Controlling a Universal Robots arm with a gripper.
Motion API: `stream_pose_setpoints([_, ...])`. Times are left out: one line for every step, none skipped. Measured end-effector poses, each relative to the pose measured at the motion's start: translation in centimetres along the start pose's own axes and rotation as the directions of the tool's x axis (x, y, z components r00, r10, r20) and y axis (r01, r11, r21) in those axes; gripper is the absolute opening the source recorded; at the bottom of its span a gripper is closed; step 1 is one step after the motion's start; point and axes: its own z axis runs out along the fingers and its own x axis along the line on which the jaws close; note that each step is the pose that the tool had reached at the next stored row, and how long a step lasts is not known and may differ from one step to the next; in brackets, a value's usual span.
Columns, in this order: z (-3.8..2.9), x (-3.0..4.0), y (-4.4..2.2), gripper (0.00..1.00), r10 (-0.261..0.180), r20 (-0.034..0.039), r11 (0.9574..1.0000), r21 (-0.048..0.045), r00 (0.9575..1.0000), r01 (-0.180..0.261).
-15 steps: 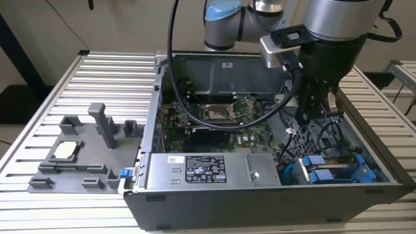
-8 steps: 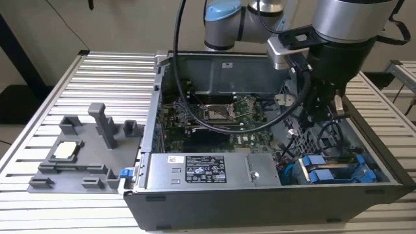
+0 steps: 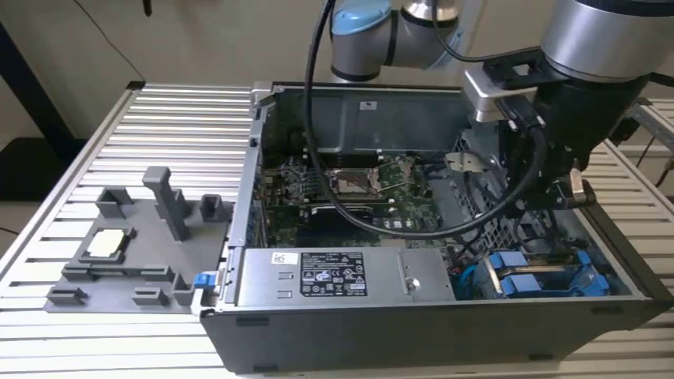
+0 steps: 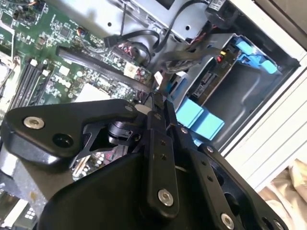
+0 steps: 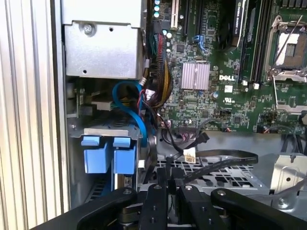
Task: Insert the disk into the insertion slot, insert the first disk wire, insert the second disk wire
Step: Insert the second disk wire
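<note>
Gripper (image 4: 158,98) fingers pressed together to a narrow tip in both wrist views (image 5: 169,165); whether something thin sits between them can't be made out, nothing clearly gripped. In the exterior view the fingertips are hidden behind the arm's black wrist body (image 3: 574,118) and cable loop (image 3: 421,225), so the closed state reads only from the wrist cameras.

Tip hovers over the perforated metal drive cage (image 5: 225,175), close to a small white connector (image 5: 190,155) on a black wire; contact unclear.

Disk (image 3: 542,276) sits in the slot at the case corner on the exterior view's right, beside the grey labelled power-supply box (image 3: 331,276). Its silver body is mostly hidden; mainly the blue carrier tabs show (image 5: 108,153), also in the second wrist view (image 4: 199,117). Label not readable from any angle.

First wrist view shows a blue cable (image 5: 136,115) curling from the disk area up toward the motherboard (image 5: 225,81), plus a yellow-red-black wire bundle (image 5: 163,81); where the blue cable ends is hidden behind the bundle. Second wrist view adds black cables (image 4: 139,40) over the cage, one connector end in plain view.

Exterior view alone shows the grey fixture tray (image 3: 132,253) outside the case on the slatted table (image 3: 179,126).
</note>
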Motion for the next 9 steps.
stream_pose_setpoints([0.01, 0.24, -0.19, 0.16, 0.0, 0.0002, 1.0, -0.007, 1.0, 0.0])
stream_pose_setpoints([0.03, 0.47, -0.39, 0.16, 0.0, 0.0005, 0.9999, -0.0152, 1.0, 0.0])
stream_pose_setpoints([0.04, 0.68, -0.58, 0.16, 0.001, 0.0008, 0.9997, -0.024, 1.0, -0.001])
stream_pose_setpoints([0.07, 0.9, -0.77, 0.16, 0.001, 0.0012, 0.9994, -0.0334, 1.0, -0.001])
stream_pose_setpoints([0.08, 1.1, -0.97, 0.16, 0.002, 0.0015, 0.9991, -0.0431, 1.0, -0.002])
stream_pose_setpoints([0.1, 1.3, -1.16, 0.16, 0.002, 0.0019, 0.9986, -0.0526, 1.0, -0.002])
stream_pose_setpoints([0.13, 1.5, -1.39, 0.16, 0.002, 0.0023, 0.9981, -0.0624, 1.0, -0.002])
stream_pose_setpoints([0.14, 1.68, -1.6, 0.16, 0.003, 0.0025, 0.9974, -0.0715, 1.0, -0.003])
stream_pose_setpoints([0.17, 1.87, -1.83, 0.16, 0.003, 0.0028, 0.9968, -0.0801, 1.0, -0.003])
